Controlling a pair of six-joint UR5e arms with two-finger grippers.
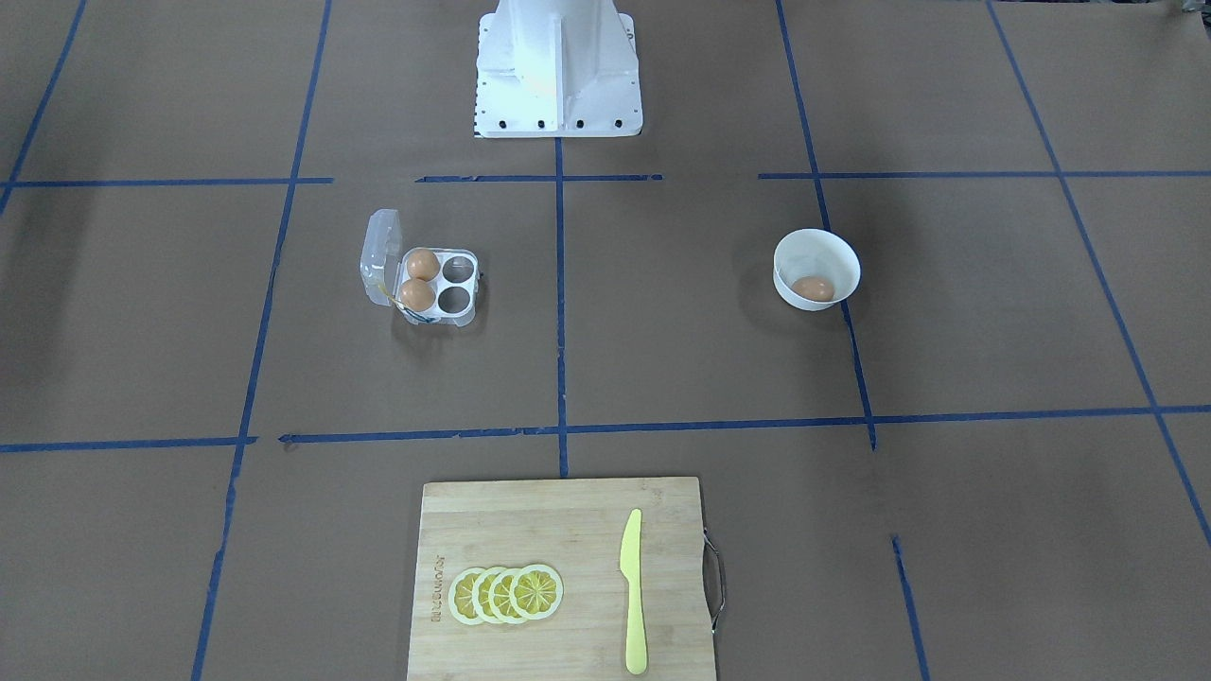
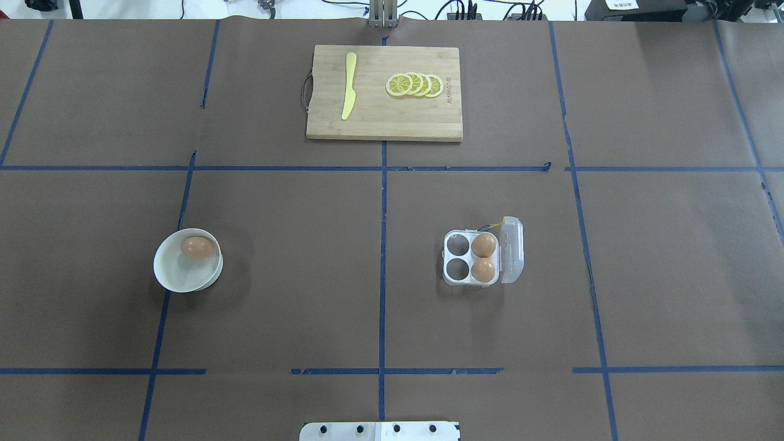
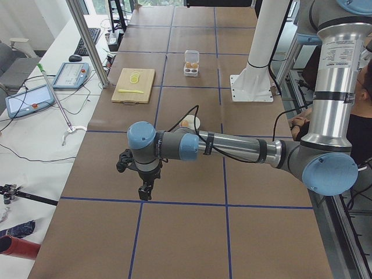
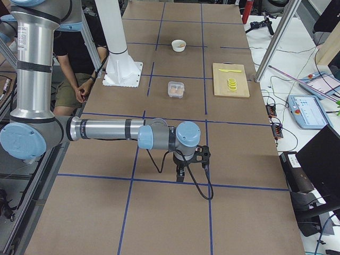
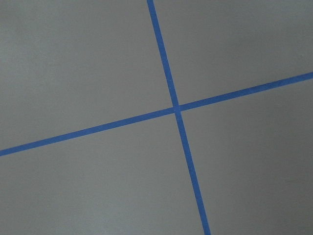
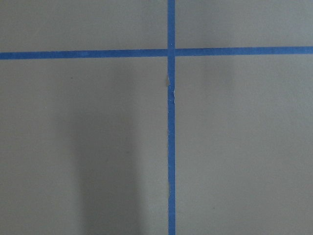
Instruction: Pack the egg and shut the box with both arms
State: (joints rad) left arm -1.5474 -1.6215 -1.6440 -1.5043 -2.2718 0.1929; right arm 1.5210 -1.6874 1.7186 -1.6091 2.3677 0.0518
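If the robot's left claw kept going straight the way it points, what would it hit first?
Most likely the bare table. The left gripper points roughly straight down, and its wrist camera shows only brown paper with a blue tape cross. Nothing else seems to be in the way.

My left jaws hang over the counter (image 2: 306,294) at its left end. To their right, well apart, sits the bowl (image 2: 158,264) with the egg (image 2: 197,247) in it. Further right lies the box (image 2: 470,258), between the bowl and my right jaws, which hang well beyond it. The far egg (image 2: 484,245) and near egg (image 2: 484,270) sit in the cells towards my right jaws, beside the raised lid (image 2: 512,250). Ahead, between both jaws, lies the cutting board (image 2: 380,125): the knife (image 2: 349,86) lies leftward and the lemon slices (image 2: 415,85) rightward.
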